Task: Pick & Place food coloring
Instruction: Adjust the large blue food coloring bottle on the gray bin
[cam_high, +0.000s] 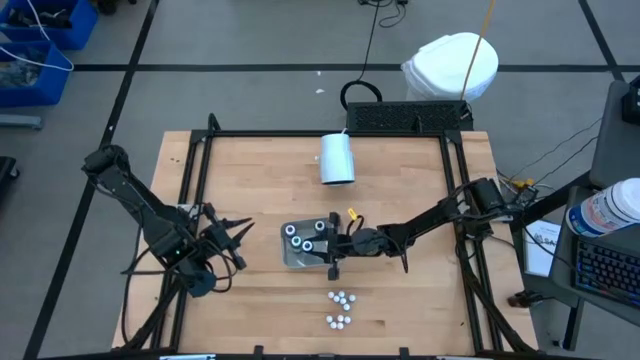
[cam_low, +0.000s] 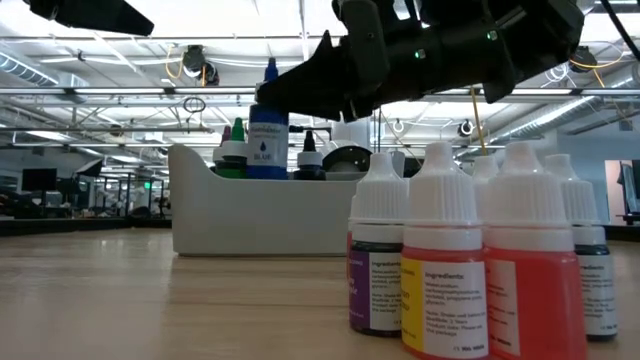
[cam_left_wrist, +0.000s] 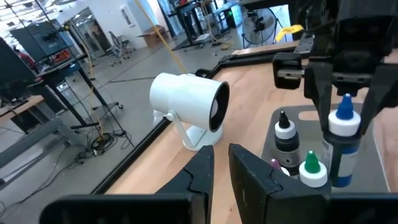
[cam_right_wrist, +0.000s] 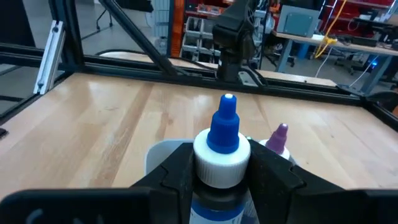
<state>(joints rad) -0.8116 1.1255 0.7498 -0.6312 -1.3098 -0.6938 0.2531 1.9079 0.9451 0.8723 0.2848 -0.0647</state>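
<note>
A white tray (cam_high: 292, 258) near the table's middle holds food coloring bottles with green (cam_left_wrist: 311, 167), black (cam_left_wrist: 284, 132) and purple (cam_right_wrist: 279, 138) tips. My right gripper (cam_right_wrist: 221, 168) reaches over the tray from the right, shut on a blue-tipped bottle (cam_left_wrist: 342, 124). Several small white-capped bottles (cam_high: 340, 298) stand on the wood nearer the front, and they fill the foreground of the low view (cam_low: 440, 260). My left gripper (cam_high: 243, 232) hangs left of the tray with nothing between its fingers, which stand only a narrow slit apart (cam_left_wrist: 222, 168). My right gripper pinches the blue-tipped bottle between its two fingers at the white collar (cam_right_wrist: 202, 163) just under the blue tip. The fingers come in about level from the table's right side. The bottle stands upright. Its lower end is down behind the tray's wall (cam_low: 250, 215), so I cannot tell whether it rests on the tray floor.
A white spotlight-style lamp stands near the table's far edge, its mouth toward the tray. A second cluster of small bottles (cam_high: 338, 321) stands near the front edge. A black frame rail (cam_high: 330, 134) borders the table.
</note>
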